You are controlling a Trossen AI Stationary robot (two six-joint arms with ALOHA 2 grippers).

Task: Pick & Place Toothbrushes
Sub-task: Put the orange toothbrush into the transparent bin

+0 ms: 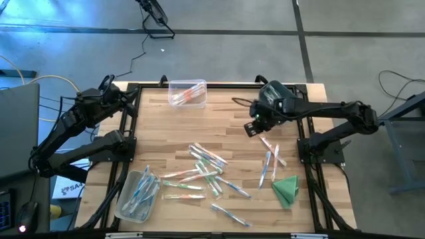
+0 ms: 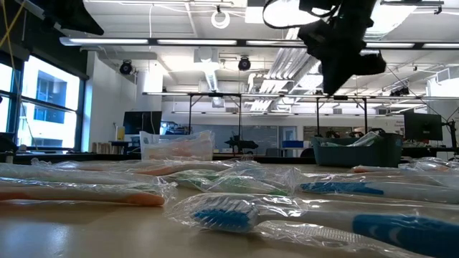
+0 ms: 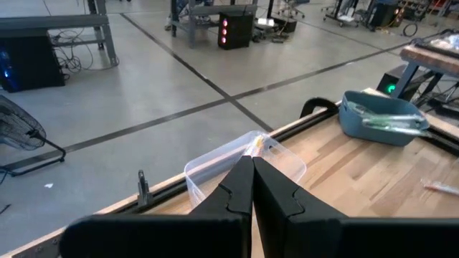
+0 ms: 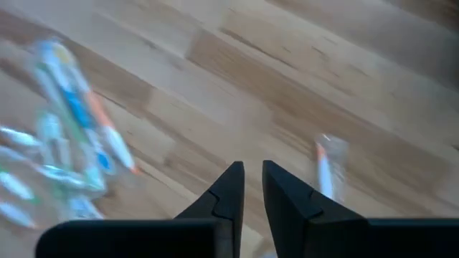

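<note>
Wrapped toothbrushes [image 1: 202,169] lie scattered mid-table, light, stiff, their film likely slippery, best pinched mid-handle; beyond, the right tool [image 1: 254,127] hovers nearly closed and empty, the left tool [image 1: 131,93] clenched at the far-left corner.

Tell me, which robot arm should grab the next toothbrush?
Probably the right one. Its tool hangs empty over the table, close to the loose toothbrushes. The left tool is shut and parked at the table's far left edge.
</note>
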